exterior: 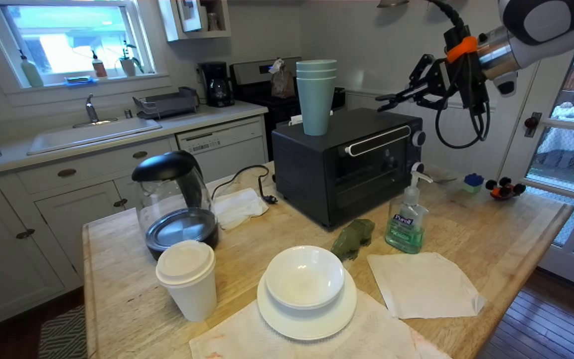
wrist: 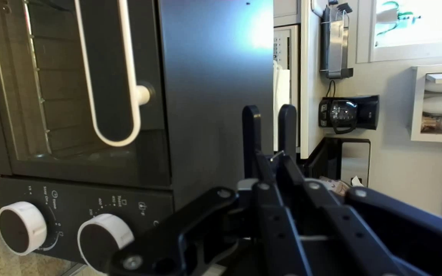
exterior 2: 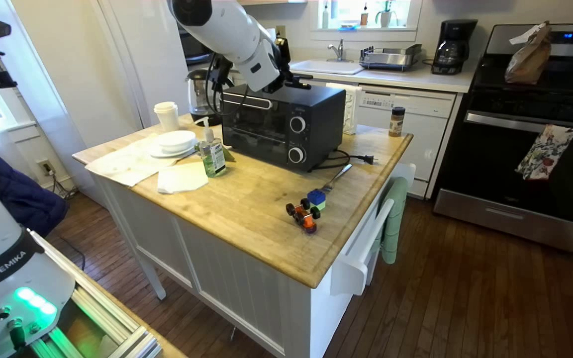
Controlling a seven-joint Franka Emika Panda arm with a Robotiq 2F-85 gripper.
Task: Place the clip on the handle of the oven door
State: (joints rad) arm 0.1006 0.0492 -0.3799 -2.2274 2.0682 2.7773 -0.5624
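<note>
While the pincer (wrist: 275, 163) clamps a clip (wrist: 251, 132), cups (exterior: 316, 102) nested, green liquid (exterior: 402, 240) in bottle (exterior: 410, 198).

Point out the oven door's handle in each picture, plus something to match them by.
In an exterior view: the handle is right of centre, above the middle.
In an exterior view: the handle is slightly left of centre, towards the top.
In the wrist view: the handle is at upper left, cut off by the top edge.
Shared landmark: the black coffee maker, seen in all three.
</note>
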